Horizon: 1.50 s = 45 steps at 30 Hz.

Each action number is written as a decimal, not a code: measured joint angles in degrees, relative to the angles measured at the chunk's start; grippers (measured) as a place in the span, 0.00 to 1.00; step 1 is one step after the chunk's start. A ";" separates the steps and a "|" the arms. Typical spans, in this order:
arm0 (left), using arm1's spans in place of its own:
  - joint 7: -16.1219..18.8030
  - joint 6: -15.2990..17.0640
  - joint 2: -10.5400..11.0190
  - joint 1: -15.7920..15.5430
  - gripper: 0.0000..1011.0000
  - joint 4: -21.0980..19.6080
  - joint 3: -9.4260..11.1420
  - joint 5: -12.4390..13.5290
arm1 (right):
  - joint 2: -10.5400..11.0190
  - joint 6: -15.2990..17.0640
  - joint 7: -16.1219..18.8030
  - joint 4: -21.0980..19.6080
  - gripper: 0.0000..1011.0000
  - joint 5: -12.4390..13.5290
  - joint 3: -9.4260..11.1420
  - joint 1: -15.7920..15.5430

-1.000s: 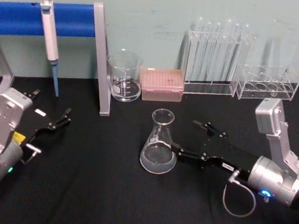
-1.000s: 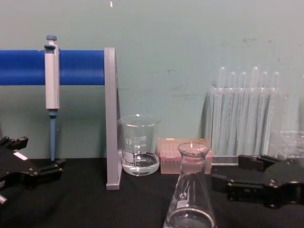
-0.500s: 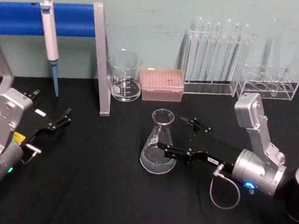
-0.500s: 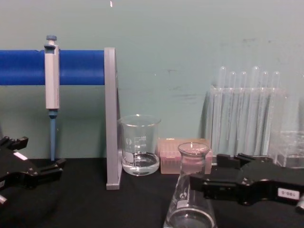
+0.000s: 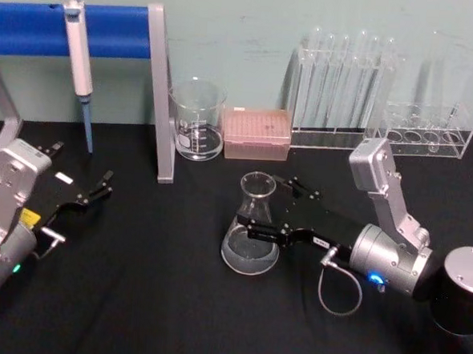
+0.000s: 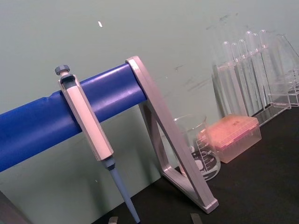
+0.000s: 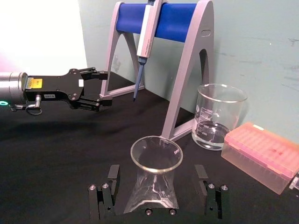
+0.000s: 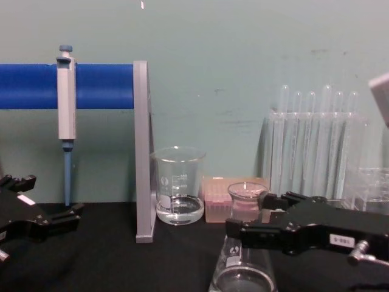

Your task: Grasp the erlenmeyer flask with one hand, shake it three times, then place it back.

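Closer in than a second ago: before the pale green wall (image 5: 229,32), over the black tabletop (image 5: 149,300), my right gripper (image 5: 264,205) straddles the erlenmeyer flask (image 5: 251,244) — fingers spread, contact I can't tell. It stands upright mid-table. My left gripper (image 5: 82,185) sits parked far left — fingers apart.

No legible text, beaker (image 8: 178,185) print and right tool (image 8: 246,213) label blurred

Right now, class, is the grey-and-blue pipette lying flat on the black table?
No, the grey-and-blue pipette hangs upright, clipped against the blue horizontal bar.
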 joint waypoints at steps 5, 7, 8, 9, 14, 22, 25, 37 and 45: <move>0.00 0.00 0.00 0.00 0.99 0.00 0.00 0.00 | -1.19 -0.36 0.12 1.81 0.99 -0.82 -0.51 1.22; 0.00 0.00 0.00 0.00 0.99 0.00 0.00 0.00 | -1.63 -0.46 0.28 2.46 0.99 -1.08 -0.69 1.66; 0.00 0.00 0.00 0.00 0.99 0.00 0.00 0.00 | -1.77 -0.49 0.34 2.65 0.99 -1.15 -0.75 1.79; 0.00 0.00 0.00 0.00 0.99 0.00 0.00 0.00 | -1.87 -0.52 0.40 2.78 0.99 -1.19 -0.80 1.89; 0.00 0.00 0.00 0.00 0.99 0.00 0.00 0.00 | -2.66 -0.73 0.79 4.05 0.99 -1.55 -1.10 2.68; 0.00 0.00 0.00 0.00 0.99 0.00 0.00 0.00 | -3.54 -1.01 0.89 5.07 0.99 -2.12 -1.37 3.33; 0.00 0.00 0.00 0.00 0.99 0.00 0.00 0.00 | -3.58 -1.06 0.78 5.11 0.99 -2.24 -1.40 3.36; 0.00 0.00 0.00 0.00 0.99 0.00 0.00 0.00 | -3.49 -1.01 0.76 5.03 0.99 -2.15 -1.35 3.31; 0.00 0.00 0.00 0.00 0.99 0.00 0.00 0.00 | -3.45 -0.97 0.76 4.98 0.84 -2.04 -1.31 3.27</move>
